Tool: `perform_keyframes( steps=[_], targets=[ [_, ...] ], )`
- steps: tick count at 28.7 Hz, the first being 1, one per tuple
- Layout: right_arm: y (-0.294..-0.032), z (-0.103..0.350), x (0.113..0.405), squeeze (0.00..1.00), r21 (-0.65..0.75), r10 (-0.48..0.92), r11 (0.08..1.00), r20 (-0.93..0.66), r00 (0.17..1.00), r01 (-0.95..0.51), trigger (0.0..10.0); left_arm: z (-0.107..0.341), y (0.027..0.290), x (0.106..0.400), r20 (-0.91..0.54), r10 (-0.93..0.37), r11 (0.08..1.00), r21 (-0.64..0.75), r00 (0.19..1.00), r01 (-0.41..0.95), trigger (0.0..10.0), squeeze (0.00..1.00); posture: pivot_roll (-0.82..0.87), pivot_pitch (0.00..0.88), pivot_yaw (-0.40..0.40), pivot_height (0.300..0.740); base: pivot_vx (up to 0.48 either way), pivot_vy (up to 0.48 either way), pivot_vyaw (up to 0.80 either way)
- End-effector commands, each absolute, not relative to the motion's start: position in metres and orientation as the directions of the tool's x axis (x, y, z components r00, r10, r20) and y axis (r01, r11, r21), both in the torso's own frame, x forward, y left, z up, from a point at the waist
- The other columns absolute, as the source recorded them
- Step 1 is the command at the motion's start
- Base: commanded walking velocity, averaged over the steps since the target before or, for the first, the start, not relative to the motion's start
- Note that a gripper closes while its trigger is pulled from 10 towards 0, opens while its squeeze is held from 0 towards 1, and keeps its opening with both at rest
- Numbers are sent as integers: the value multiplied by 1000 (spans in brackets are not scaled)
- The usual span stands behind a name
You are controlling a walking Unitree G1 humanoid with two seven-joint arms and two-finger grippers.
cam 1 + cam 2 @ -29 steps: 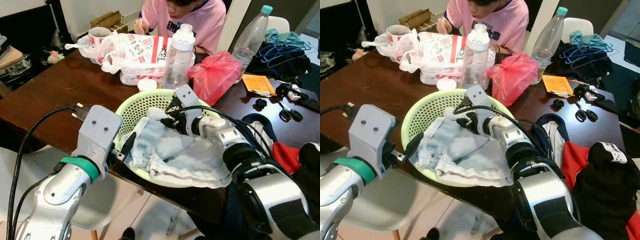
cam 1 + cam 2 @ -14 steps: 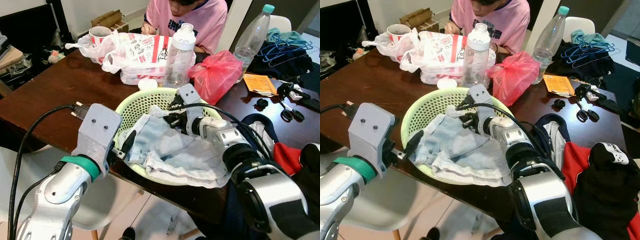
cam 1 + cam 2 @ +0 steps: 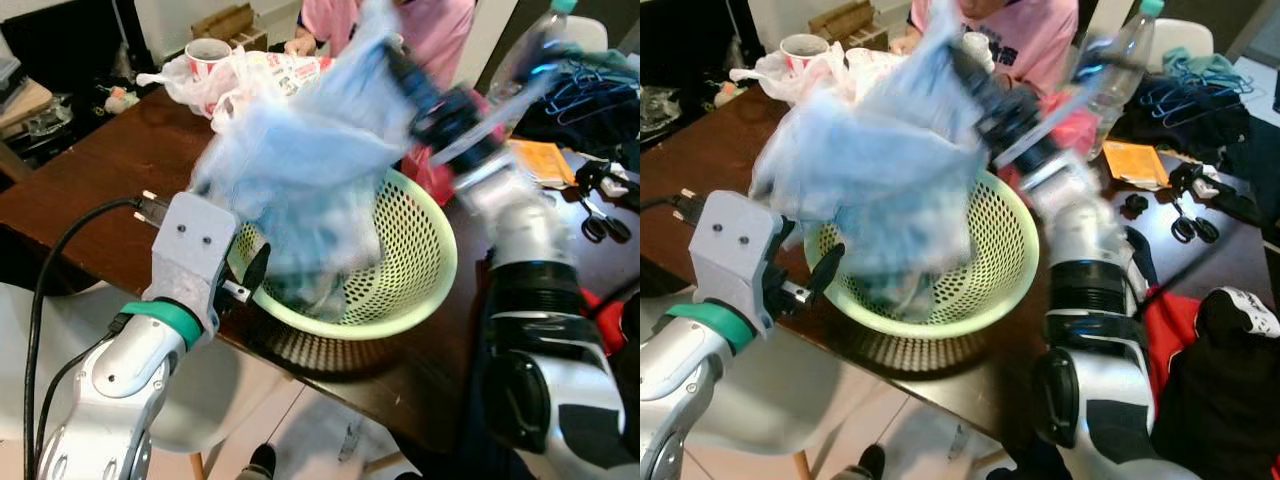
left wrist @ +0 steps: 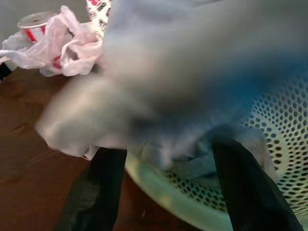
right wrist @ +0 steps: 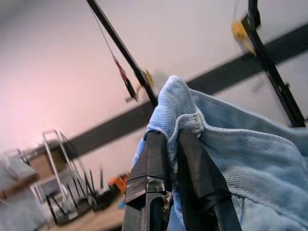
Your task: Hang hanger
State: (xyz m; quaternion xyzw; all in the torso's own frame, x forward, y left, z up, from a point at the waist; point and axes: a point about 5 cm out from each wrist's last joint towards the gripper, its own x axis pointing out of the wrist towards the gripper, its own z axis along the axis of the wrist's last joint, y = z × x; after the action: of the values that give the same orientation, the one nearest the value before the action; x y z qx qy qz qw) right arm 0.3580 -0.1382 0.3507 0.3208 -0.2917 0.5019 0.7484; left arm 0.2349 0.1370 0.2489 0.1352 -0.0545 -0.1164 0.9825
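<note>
Dark brown and glossy, the desk [image 3: 110, 170] carries a pale green perforated basket [image 3: 420, 270] near its front edge, and a person in a pink top [image 3: 1040, 30] sits at the far side. High above the basket the right hand [image 5: 173, 144] has its two black fingers pinched together on a folded edge of a light blue denim garment [image 3: 300, 150], which hangs as a blurred mass from the raised arm down to the basket (the lowest folds look to lie inside the bowl, though the blur makes this hard to judge). The left hand [image 4: 166, 185] sits at the basket's near rim with its fingers [image 4: 243, 183] spread well apart on either side of the rim, closed on nothing; denim hangs just in front of them. At the far left of the desk lie crumpled white plastic bags [image 3: 225, 75] with red print and a paper cup [image 3: 207, 50] behind them. A clear plastic bottle [image 3: 1120, 60] stands beyond the right arm, and an orange slip of paper [image 3: 1138, 160] lies near it. Blue wire hangers [image 3: 1190, 95] rest in a loose bundle on dark clothing at the far right corner, well apart from both hands. Nearer on that side are dark scissors [image 3: 1185, 225] and a heap of black and red clothing [image 3: 1210, 370].
</note>
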Motion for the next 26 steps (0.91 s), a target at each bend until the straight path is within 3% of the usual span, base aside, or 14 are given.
perform_keyframes(
  steps=[1,5,6,9,10,13,14,15,17,21,26],
  targets=[
    [-145,352,354,0,174,544,272,783,300,-946,0,247,135,236,71,-258,935,271,964,230,10000,0,122,133,-22,740,0,0,0],
    [-153,357,349,0,168,500,282,815,294,-945,0,250,134,236,100,-256,940,257,962,223,10000,0,115,125,-15,740,0,0,0],
    [-160,357,346,0,164,462,329,831,311,-930,10000,253,134,238,134,-239,951,233,962,203,10000,0,112,119,-11,740,0,0,0],
    [-160,357,346,0,164,462,329,831,311,-930,10000,253,134,238,134,-239,951,233,962,203,10000,0,112,119,-11,740,0,0,0],
    [-167,356,342,0,171,408,419,842,353,-892,10000,257,134,239,173,-216,960,215,961,178,10000,0,109,106,-6,740,0,0,0],
    [-167,356,342,0,171,408,419,842,353,-892,10000,257,134,239,173,-216,960,215,961,178,10000,0,109,106,-6,740,0,0,0],
    [-179,357,343,0,219,262,654,832,489,-724,10000,259,133,242,197,-202,965,204,959,162,10000,0,102,87,8,740,0,0,0],
    [-189,366,336,0,232,134,777,847,514,-585,10000,260,132,245,209,-201,966,205,957,159,10000,0,99,68,30,740,0,0,0],
    [-194,377,326,0,234,57,822,873,484,-519,10000,261,132,248,216,-202,965,208,955,158,10000,0,96,61,35,740,0,0,0],
    [-195,386,317,0,207,50,839,892,449,-504,10000,266,137,256,241,-178,970,206,954,129,10000,0,94,47,43,740,0,0,0],
    [-195,380,319,0,227,35,851,875,484,-473,10000,272,143,262,268,-132,978,190,954,82,10000,0,93,45,49,740,0,0,0]
  ],
)
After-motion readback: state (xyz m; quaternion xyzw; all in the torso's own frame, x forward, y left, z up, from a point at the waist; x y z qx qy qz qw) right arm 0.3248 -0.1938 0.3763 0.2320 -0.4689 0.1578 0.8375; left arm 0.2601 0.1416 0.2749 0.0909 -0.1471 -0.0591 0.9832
